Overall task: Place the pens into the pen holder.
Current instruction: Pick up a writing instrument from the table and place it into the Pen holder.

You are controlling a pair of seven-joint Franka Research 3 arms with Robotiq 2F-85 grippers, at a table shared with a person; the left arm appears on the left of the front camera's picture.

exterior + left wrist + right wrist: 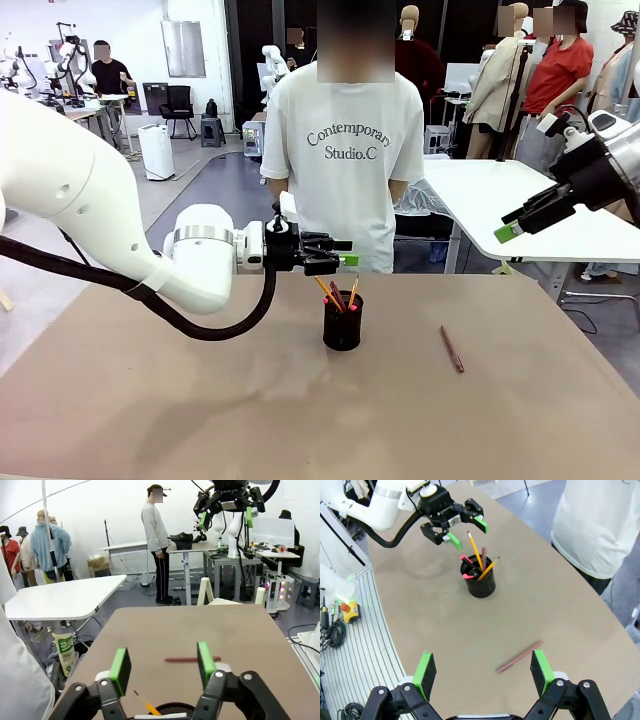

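The black mesh pen holder [342,325] stands mid-table with several pens [338,293] in it, among them yellow pencils [475,549] and a dark pen with red tips [467,559]. Just above and to the left of the holder, my left gripper [338,255] hovers open with nothing between its green pads. In its wrist view the holder's rim [172,709] and a pencil tip [145,705] show below the left gripper [162,664]. One reddish-brown pen [452,349] lies flat on the table to the right. My right gripper [518,224] is raised high at the right, open and empty, above that pen [519,657].
A person in a white T-shirt [345,150] stands at the table's far edge behind the holder, hands off the table. The brown tabletop [200,400] carries nothing else. White tables [500,200] stand beyond the far right edge.
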